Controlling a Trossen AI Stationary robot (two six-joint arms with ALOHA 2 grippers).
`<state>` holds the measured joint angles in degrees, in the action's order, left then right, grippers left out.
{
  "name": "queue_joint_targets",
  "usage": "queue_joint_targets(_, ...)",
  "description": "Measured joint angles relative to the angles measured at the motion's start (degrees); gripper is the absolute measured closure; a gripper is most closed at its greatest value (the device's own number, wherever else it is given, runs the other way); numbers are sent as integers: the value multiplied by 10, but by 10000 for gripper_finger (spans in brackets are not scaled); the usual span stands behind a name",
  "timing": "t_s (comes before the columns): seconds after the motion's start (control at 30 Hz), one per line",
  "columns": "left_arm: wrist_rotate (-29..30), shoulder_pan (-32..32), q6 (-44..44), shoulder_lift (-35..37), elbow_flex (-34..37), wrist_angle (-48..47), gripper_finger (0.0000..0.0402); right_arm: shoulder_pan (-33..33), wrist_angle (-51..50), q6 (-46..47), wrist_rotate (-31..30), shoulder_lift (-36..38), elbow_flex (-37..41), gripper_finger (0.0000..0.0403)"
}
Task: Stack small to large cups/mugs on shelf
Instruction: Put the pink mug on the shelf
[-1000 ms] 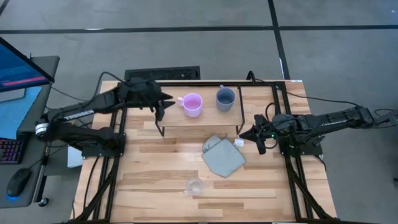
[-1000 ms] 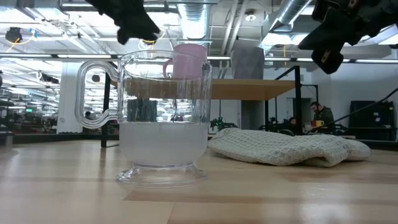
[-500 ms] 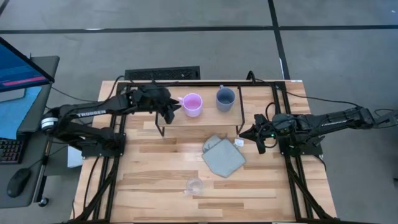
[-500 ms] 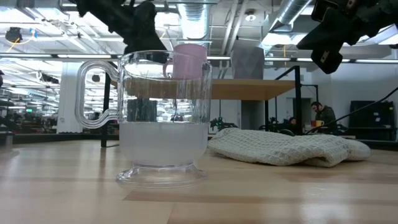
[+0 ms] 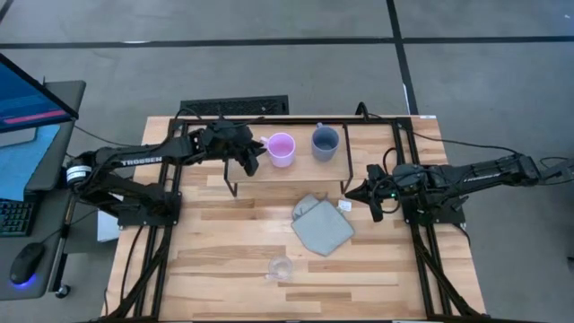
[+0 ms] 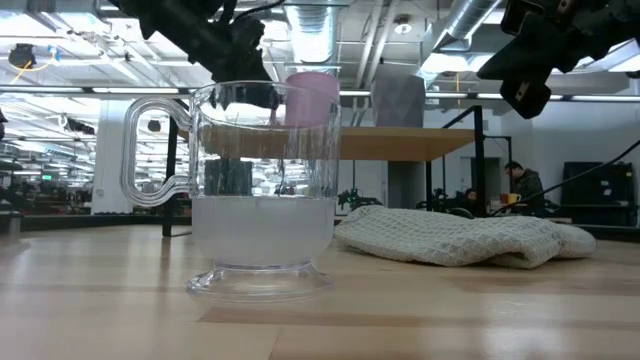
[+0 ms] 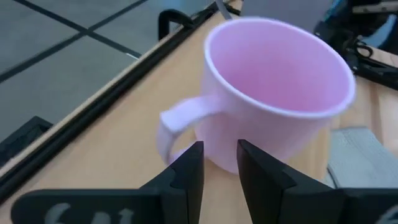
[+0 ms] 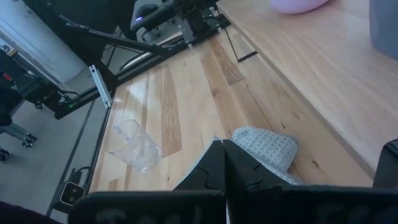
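The table (image 5: 224,260) is a top of pale wooden slats, smooth and lightly grained. Toward its 12 o'clock edge stands the shelf (image 5: 247,175), a narrow light board on thin black wire legs. On the shelf sit two matte, round mugs: the pink-lilac mug (image 5: 282,150) and, just beside it toward 3 o'clock, the blue-grey mug (image 5: 325,142). The two are close but apart.

The left claw (image 5: 251,160) is over the shelf at the pink mug's 9 o'clock side. The left wrist view gives what the overhead one cannot: the mug (image 7: 273,93) has a thin whitish rim, a smooth pink inside and a looped handle, and the claw (image 7: 220,163) has its two dark fingers a narrow gap apart, right at the base of that handle. Whether they touch it cannot be told.

Near the table's middle lies the grey-green cloth (image 5: 321,225), crumpled, with a waffle weave that the low and right wrist views make plain. At the table's 6 o'clock side stands the clear glass cup (image 5: 280,267), faint from above. In the low view it (image 6: 262,190) fills the foreground, showing a footed base, a looped glass handle and a frosted lower half.

The right claw (image 5: 369,199) hangs near the shelf's 3 o'clock end, above the table. In the right wrist view its fingers (image 8: 222,163) are pressed together on nothing, with the cloth (image 8: 264,144) and glass cup (image 8: 134,144) beyond them.
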<state>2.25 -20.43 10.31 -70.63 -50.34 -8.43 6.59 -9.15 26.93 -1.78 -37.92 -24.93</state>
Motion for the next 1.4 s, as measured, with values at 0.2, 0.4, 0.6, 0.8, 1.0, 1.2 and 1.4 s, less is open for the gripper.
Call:
queue_joint_targets(0.2, 21, -8, 0, -7, -1, 1, 316, 0, 0, 0, 2, 0, 0, 393)
queue_joint_targets(0.4, 19, -14, 2, -14, 0, 5, 316, 0, 0, -1, 2, 0, 0, 393)
queue_joint_targets(0.6, 5, -16, 14, -42, 0, 31, 316, 0, 0, 0, 2, 0, 0, 393)
queue_joint_targets(0.8, -20, -16, 16, -63, 0, 60, 316, 1, 0, 0, 3, 0, 0, 393)
queue_joint_targets(1.0, -31, -18, 22, -64, 0, 87, 316, 1, -2, -1, 4, 0, 0, 393)
queue_joint_targets(1.2, -28, -25, 25, -64, 0, 92, 316, 1, -3, -1, 5, 0, 0, 393)
queue_joint_targets(1.4, -2, -29, 18, -64, 0, 93, 316, 1, -3, -4, 4, 0, 0, 393)
